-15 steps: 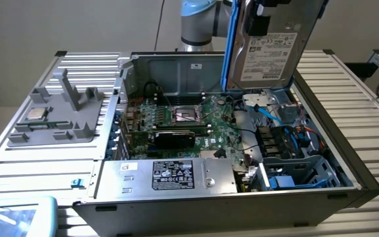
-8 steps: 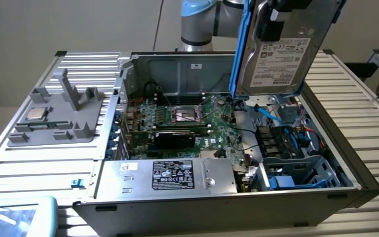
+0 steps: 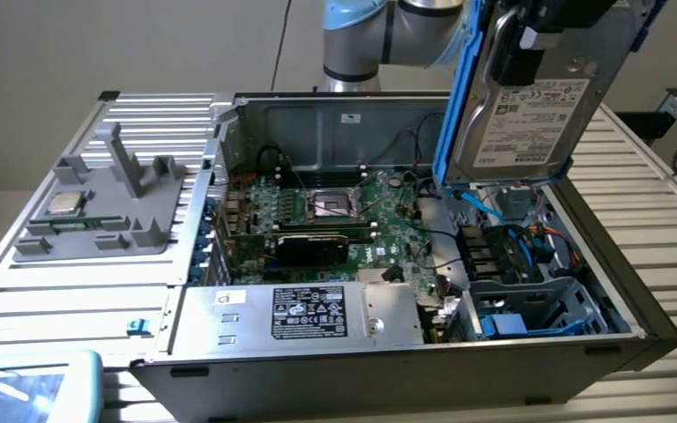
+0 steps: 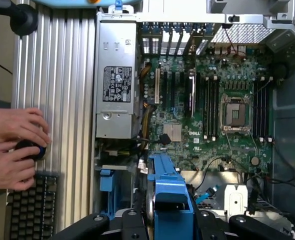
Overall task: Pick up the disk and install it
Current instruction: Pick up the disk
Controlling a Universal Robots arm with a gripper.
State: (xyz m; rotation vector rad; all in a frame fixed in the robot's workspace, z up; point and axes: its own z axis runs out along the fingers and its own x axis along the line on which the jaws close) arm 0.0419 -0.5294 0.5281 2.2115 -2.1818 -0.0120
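Note:
The disk (image 3: 524, 115), a silver hard drive with a white label in a bright blue bracket, hangs upright above the open computer case (image 3: 621, 352) at the exterior view's right. My gripper (image 3: 560, 31) is shut on its upper end. In the wrist view the blue bracket of the disk (image 4: 168, 192) runs edge-on between the black fingers (image 4: 130, 225), above the case's drive corner. The drive cage (image 3: 532, 308) with blue rails lies below the disk, apart from it.
Inside the case lie the green motherboard (image 4: 212, 110) and a silver power supply box (image 3: 303, 313) with a black label. A grey fixture (image 3: 103, 220) holding a small processor chip (image 3: 66, 204) sits on the slatted table. A person's hands (image 4: 15, 145) rest beside a keyboard (image 4: 30, 207).

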